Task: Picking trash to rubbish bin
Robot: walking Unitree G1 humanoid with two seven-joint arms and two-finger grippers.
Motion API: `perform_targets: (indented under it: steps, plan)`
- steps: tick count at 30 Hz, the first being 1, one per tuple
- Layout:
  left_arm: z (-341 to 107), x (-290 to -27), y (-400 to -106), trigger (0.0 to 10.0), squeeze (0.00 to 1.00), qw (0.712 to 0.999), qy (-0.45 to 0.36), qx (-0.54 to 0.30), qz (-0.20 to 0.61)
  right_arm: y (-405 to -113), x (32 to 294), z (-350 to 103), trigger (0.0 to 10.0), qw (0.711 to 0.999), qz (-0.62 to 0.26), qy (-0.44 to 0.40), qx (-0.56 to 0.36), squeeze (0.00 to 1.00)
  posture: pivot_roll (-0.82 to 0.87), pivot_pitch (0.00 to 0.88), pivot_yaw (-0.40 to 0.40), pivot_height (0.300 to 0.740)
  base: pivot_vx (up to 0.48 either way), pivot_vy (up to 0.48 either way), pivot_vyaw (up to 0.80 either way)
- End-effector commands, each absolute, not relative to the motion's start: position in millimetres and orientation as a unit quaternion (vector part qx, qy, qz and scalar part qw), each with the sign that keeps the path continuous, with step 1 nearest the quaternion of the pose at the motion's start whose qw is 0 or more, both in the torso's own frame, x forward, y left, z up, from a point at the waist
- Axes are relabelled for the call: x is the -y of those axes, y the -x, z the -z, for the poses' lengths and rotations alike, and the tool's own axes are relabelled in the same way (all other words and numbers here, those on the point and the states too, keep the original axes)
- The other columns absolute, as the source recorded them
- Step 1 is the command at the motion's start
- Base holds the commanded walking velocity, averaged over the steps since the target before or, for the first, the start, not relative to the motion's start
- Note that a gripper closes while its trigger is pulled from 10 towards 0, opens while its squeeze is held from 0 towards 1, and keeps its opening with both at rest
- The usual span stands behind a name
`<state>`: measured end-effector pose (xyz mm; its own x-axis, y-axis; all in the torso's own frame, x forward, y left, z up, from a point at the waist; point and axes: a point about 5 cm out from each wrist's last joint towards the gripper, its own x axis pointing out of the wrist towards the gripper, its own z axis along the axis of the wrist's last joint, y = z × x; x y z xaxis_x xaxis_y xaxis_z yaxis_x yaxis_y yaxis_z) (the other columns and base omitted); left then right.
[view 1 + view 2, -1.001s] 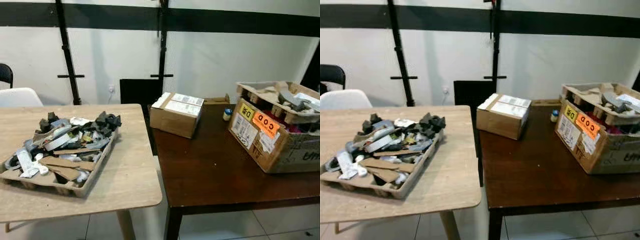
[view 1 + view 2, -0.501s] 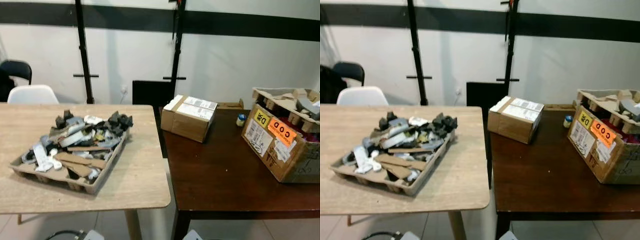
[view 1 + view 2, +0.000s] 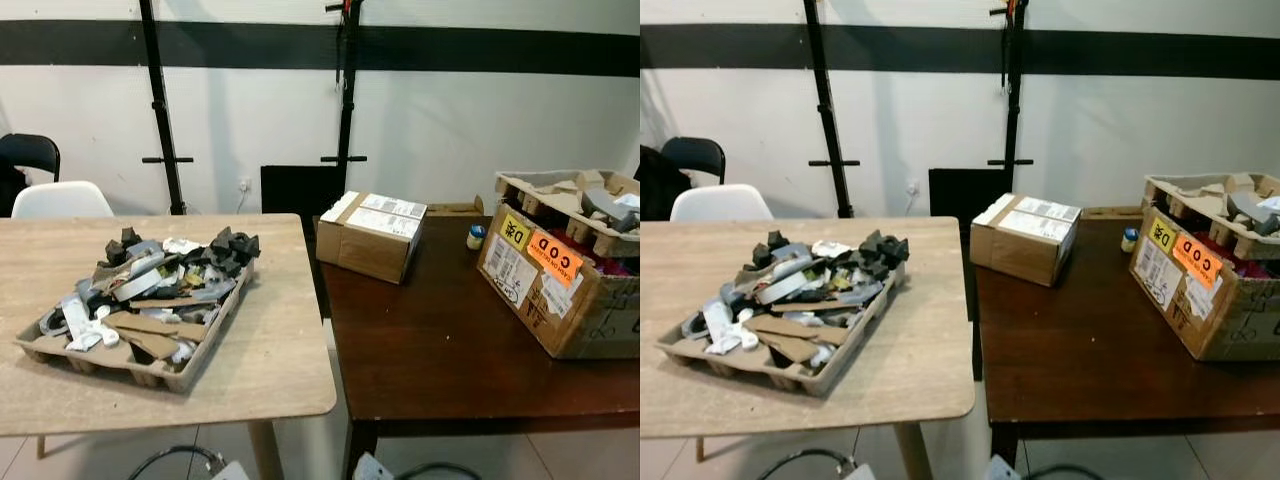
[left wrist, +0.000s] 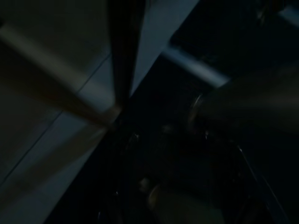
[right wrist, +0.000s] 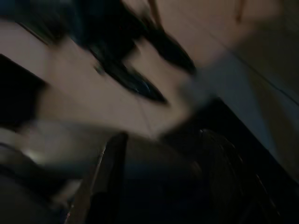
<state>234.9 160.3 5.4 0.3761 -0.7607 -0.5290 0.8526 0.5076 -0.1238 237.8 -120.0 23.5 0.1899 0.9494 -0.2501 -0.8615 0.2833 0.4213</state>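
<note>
A cardboard pulp tray (image 3: pixel 60 358) sits on the light wooden table (image 3: pixel 270 370) at the left. It is heaped with trash (image 3: pixel 150 290): cardboard scraps, black foam bits, and grey and white pieces. On the dark brown table (image 3: pixel 440 350) to the right, a large open cardboard box (image 3: pixel 545 285) with a "COD" sticker holds more cardboard scraps. Both arms are moving; the left wrist view is very dark and the right wrist view is blurred, with floor tiles (image 5: pixel 261 70) faintly visible.
A small sealed carton (image 3: pixel 368 235) and a little bottle (image 3: pixel 477 237) stand at the back of the dark table. A white chair (image 3: pixel 60 198) and a black chair (image 3: pixel 28 155) are behind the light table. Two black stands (image 3: pixel 160 110) and a black panel (image 3: pixel 298 190) line the wall.
The whole picture has shifted as the camera moved; the tables, tray and boxes keep their places. Cables now show at the bottom edge.
</note>
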Motion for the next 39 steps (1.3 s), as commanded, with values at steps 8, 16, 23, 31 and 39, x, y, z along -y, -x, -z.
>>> perform_targets:
  steps: [8,16,23,31,39]
  plan:
    - [-60,-163,-254,10.0,0.0,0.819,-0.038,-0.208,0.534,-273,114,-108,10.0,0.76,-0.607,-0.221,-0.072,0.0,-0.05,0.061,-0.025,0.74,0.0,0.0,0.0]
    - [-126,-169,-282,10.0,0.0,0.857,-0.043,-0.085,0.506,-312,125,-159,10.0,0.81,-0.53,-0.25,0.038,0.0,-0.03,0.059,-0.034,0.74,0.0,0.0,0.0]
    - [-198,-181,-336,10.0,0.0,0.952,-0.067,0.052,0.296,-347,137,-171,10.0,0.905,-0.376,-0.194,0.039,0.0,-0.01,0.063,-0.027,0.74,0.0,0.0,0.0]
    - [-223,-196,-364,10.0,0.0,0.973,-0.183,0.033,0.136,-357,130,-158,10.0,0.945,-0.3,-0.134,-0.002,0.0,-0.01,0.071,-0.011,0.74,0.0,0.0,0.0]
    - [-210,-233,-372,10.0,1.0,0.991,-0.092,-0.057,-0.073,-352,118,-150,10.0,0.939,-0.33,-0.1,-0.01,0.0,-0.01,0.074,-0.009,0.74,0.0,0.0,0.0]
